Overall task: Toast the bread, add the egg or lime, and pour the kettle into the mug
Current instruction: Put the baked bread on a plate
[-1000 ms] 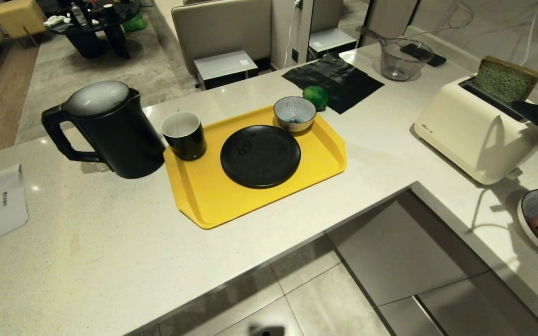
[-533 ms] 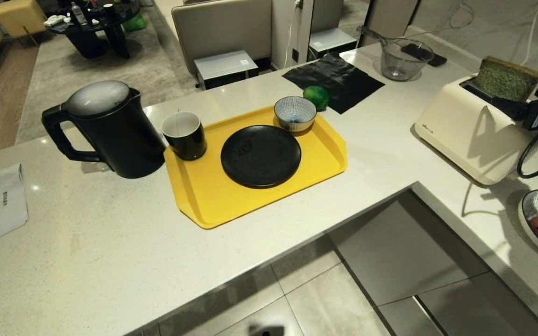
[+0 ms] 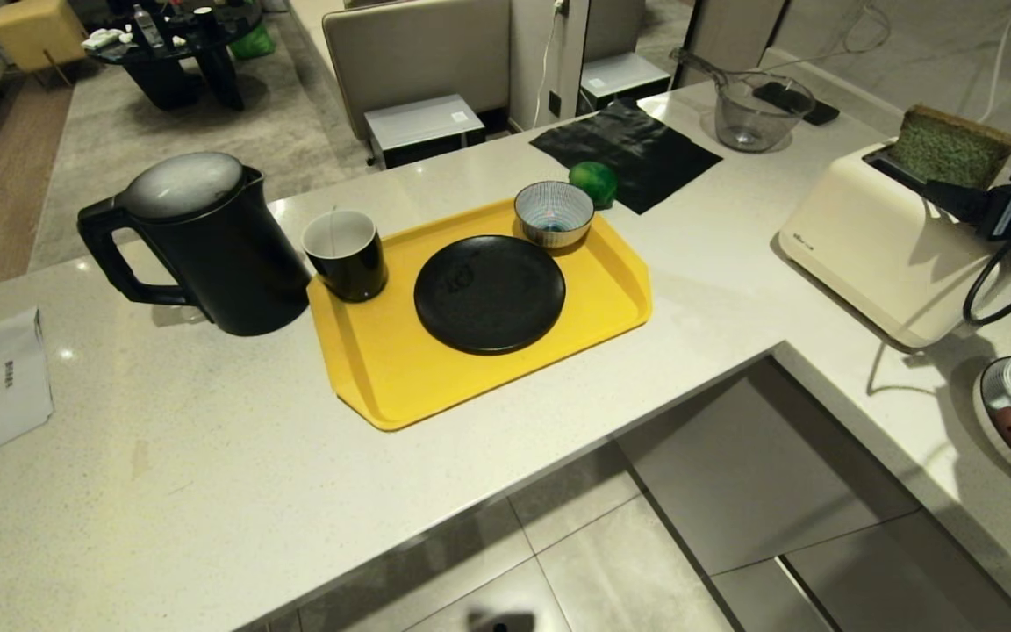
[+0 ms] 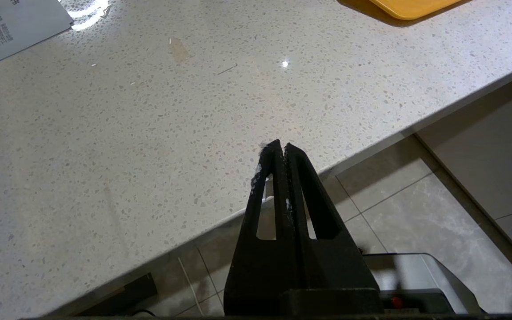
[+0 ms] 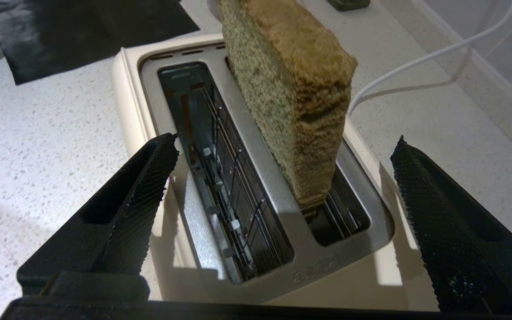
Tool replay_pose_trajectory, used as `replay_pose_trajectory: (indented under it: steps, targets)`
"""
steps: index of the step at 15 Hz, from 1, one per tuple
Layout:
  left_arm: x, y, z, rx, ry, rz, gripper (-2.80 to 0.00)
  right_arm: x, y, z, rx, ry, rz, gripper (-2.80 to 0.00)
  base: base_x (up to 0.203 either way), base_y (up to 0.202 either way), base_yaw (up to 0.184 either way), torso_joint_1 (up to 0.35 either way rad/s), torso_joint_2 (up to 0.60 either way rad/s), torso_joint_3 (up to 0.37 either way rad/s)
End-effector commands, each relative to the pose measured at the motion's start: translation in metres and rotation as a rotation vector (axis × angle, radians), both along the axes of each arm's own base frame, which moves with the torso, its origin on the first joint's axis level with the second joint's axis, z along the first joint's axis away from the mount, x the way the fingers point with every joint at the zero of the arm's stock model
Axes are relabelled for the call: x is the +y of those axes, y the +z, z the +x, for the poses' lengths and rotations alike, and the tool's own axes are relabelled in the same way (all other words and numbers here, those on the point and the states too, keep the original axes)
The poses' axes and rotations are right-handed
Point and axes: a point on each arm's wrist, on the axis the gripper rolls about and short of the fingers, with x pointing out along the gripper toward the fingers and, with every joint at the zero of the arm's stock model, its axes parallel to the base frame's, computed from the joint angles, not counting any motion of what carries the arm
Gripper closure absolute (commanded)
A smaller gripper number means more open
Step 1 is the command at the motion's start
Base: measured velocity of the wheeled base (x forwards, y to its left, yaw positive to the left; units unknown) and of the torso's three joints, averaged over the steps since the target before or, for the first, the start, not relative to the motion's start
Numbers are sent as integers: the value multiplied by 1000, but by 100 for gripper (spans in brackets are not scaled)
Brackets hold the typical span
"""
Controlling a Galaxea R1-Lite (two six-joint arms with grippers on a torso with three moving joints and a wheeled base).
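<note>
- Right end effector (image 5: 282, 160) hovers at the toaster's (image 3: 883, 246) near end, fingers spread wide, holding nothing.
- Bread (image 5: 291, 89) stands upright in the far slot, untouched.
- Left end effector (image 4: 280, 149) is closed over the bench (image 4: 127, 124) edge.

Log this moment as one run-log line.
right claw: open, near toaster | bread: upright in slot, unheld | left claw: shut, parked over counter edge

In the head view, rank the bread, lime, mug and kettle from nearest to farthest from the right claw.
1. bread, in the toaster beside the right claw
2. lime, behind the tray
3. mug, tray's left end
4. kettle, far left
</note>
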Motion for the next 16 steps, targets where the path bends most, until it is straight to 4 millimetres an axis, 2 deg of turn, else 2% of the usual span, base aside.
replay_pose_trajectory:
  steps: [1, 5, 14, 15, 16]
  targets:
    - [0, 0, 0, 1, 0, 1, 0, -1, 5, 2, -21, 3, -1, -280, 0, 0, 0, 0, 0, 0]
    - [0, 0, 0, 1, 0, 1, 0, -1, 13, 7, -54, -12, 30, -280, 0, 0, 0, 0, 0, 0]
    - [0, 0, 0, 1, 0, 1, 0, 2, 11, 12, -57, -16, 32, -280, 0, 0, 0, 0, 0, 0]
    - [0, 0, 0, 1, 0, 1, 0, 2, 14, 12, -66, -15, 27, 0, 0, 0, 0, 0, 0, 0]
    - [0, 0, 0, 1, 0, 1, 0, 2, 15, 13, -71, -15, 20, 0, 0, 0, 0, 0, 0, 0]
